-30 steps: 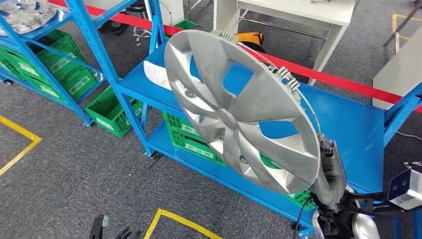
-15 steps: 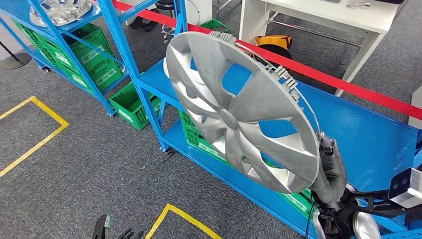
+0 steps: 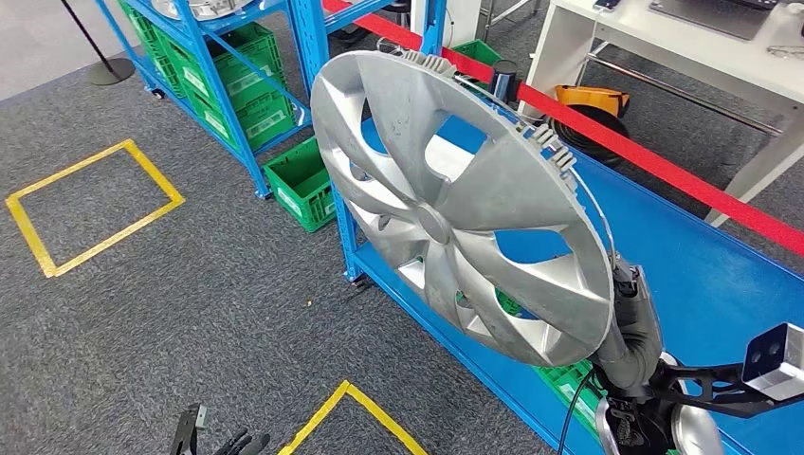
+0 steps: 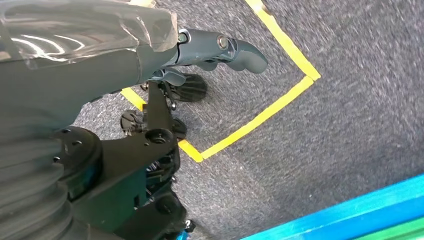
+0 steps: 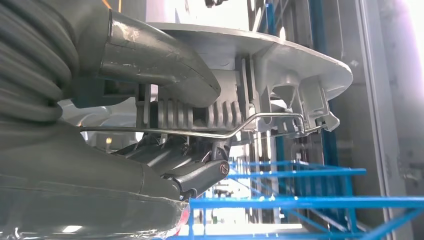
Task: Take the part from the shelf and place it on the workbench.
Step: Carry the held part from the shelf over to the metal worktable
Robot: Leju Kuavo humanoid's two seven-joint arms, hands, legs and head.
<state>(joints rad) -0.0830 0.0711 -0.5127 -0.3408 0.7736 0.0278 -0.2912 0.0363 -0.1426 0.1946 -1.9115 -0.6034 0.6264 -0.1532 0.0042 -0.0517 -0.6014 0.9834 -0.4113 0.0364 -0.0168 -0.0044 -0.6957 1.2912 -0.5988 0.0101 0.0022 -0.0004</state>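
The part is a large silver wheel cover [image 3: 455, 209] with curved spokes, held up on edge and tilted in the middle of the head view. My right hand [image 3: 630, 313] grips its lower right rim from behind. In the right wrist view the grey thumb [image 5: 160, 60] lies over the ribbed rim of the wheel cover [image 5: 280, 65] and the darker fingers [image 5: 200, 172] press under its wire ring. My left hand [image 3: 237, 443] hangs low over the carpet and holds nothing; the left wrist view has its thumb [image 4: 235, 50] stretched out above the floor.
A blue shelf rack [image 3: 702, 284] stands behind the wheel cover, with green crates [image 3: 303, 180] below and beside it. Red barrier tape [image 3: 664, 166] runs behind it, and a white table [image 3: 664, 38] stands beyond. Yellow floor squares [image 3: 95, 204] mark the grey carpet. Another rack [image 3: 204, 57] stands far left.
The whole picture has shifted: racks, crates and floor marks slide right, so the camera has turned. The wheel cover stays in the same place in my right hand.
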